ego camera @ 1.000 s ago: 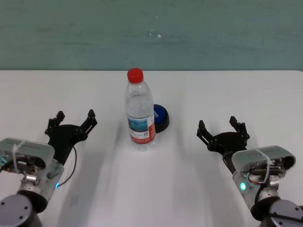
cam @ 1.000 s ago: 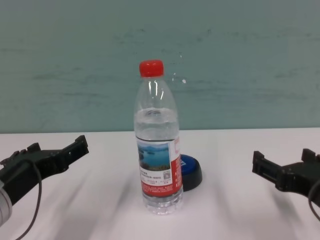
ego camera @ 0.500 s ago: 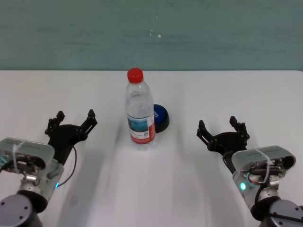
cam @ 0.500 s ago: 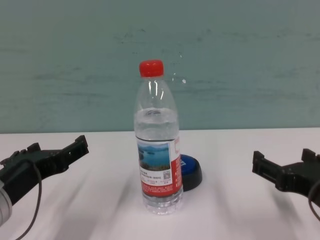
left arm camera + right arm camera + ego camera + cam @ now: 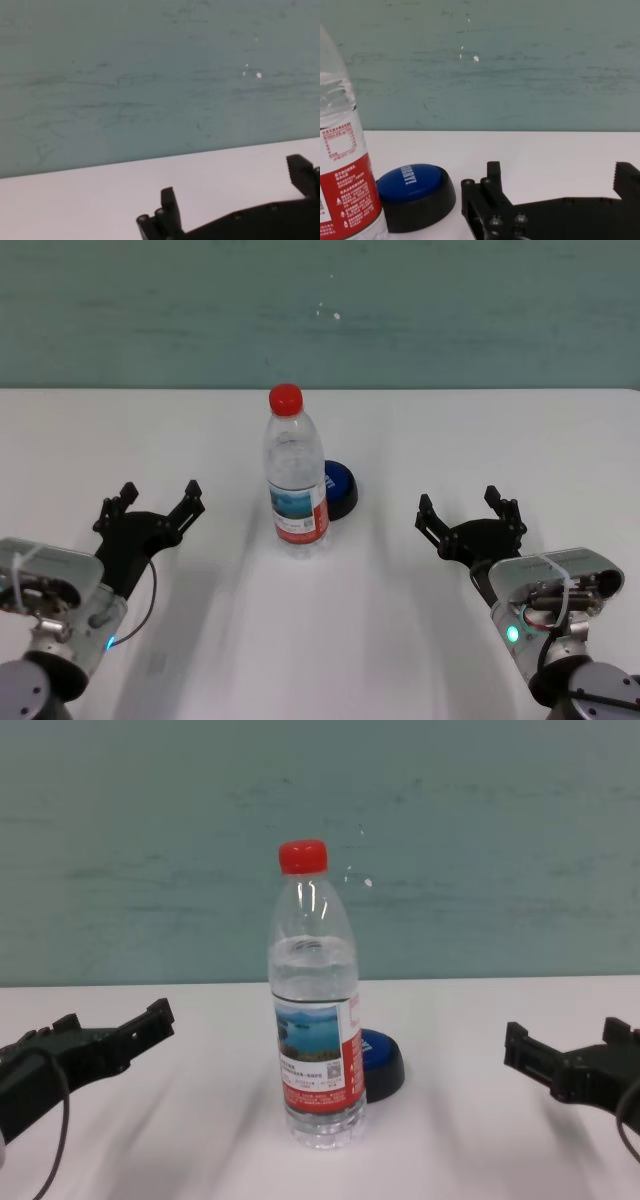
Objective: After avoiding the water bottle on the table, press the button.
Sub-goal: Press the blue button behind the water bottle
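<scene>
Since the tall water bottle (image 5: pixel 295 475) tips easily, the button (image 5: pixel 339 489) is best pressed from above; both grippers' jaws are spread, empty.

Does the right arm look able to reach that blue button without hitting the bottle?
Probably yes: the button sits behind the water bottle, toward the right gripper, with only bare table between.

Water bottle (image 5: pixel 296 480): clear, red cap, red-white label. Button (image 5: pixel 339 488): blue top, black base.
</scene>
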Robot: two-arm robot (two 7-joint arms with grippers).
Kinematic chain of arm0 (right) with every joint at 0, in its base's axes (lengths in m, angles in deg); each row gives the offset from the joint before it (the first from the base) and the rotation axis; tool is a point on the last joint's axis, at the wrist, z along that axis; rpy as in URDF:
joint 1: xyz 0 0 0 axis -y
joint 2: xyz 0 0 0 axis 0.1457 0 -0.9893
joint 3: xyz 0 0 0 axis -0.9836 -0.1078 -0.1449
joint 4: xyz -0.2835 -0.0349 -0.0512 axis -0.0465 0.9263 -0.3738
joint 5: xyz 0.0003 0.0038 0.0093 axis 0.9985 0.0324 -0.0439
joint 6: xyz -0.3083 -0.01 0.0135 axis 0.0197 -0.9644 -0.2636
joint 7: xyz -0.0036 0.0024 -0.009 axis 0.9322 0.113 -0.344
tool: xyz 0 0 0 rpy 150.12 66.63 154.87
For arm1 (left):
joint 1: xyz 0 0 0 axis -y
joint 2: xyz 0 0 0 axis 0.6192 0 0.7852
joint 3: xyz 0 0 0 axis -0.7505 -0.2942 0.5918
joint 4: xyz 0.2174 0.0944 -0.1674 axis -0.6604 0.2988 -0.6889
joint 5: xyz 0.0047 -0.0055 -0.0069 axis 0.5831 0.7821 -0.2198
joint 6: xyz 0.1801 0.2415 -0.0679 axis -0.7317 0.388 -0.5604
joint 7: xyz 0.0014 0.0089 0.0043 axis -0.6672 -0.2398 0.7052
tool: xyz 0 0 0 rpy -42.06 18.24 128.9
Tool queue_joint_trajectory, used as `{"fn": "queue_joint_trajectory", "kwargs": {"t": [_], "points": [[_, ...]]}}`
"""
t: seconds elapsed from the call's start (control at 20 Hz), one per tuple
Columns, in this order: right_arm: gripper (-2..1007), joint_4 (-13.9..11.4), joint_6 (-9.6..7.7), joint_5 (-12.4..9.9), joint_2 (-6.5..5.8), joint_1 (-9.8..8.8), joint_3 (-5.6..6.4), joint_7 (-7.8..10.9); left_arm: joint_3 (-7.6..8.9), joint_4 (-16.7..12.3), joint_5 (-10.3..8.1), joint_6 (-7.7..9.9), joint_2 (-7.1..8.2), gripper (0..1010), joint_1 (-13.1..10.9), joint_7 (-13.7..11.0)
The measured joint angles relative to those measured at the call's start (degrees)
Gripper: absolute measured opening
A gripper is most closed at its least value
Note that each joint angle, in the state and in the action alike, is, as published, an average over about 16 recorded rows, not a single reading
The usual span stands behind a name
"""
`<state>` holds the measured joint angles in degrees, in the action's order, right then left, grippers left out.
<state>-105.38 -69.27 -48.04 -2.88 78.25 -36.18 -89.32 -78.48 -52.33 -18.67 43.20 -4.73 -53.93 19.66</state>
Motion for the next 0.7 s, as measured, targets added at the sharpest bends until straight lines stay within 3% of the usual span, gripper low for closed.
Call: {"fn": "queue_joint_trajectory", "kwargs": {"t": [0.4, 0.7], "points": [[1004, 0.00, 0.00, 0.00, 0.00, 0.00, 0.00, 0.00, 1.85, -3.56, -1.11, 0.69, 0.36, 1010, -2.97, -3.11], [1004, 0.00, 0.00, 0.00, 0.00, 0.00, 0.00, 0.00, 2.73, -5.78, -1.23, -0.32, 0.93, 1010, -5.27, -4.54]]}}
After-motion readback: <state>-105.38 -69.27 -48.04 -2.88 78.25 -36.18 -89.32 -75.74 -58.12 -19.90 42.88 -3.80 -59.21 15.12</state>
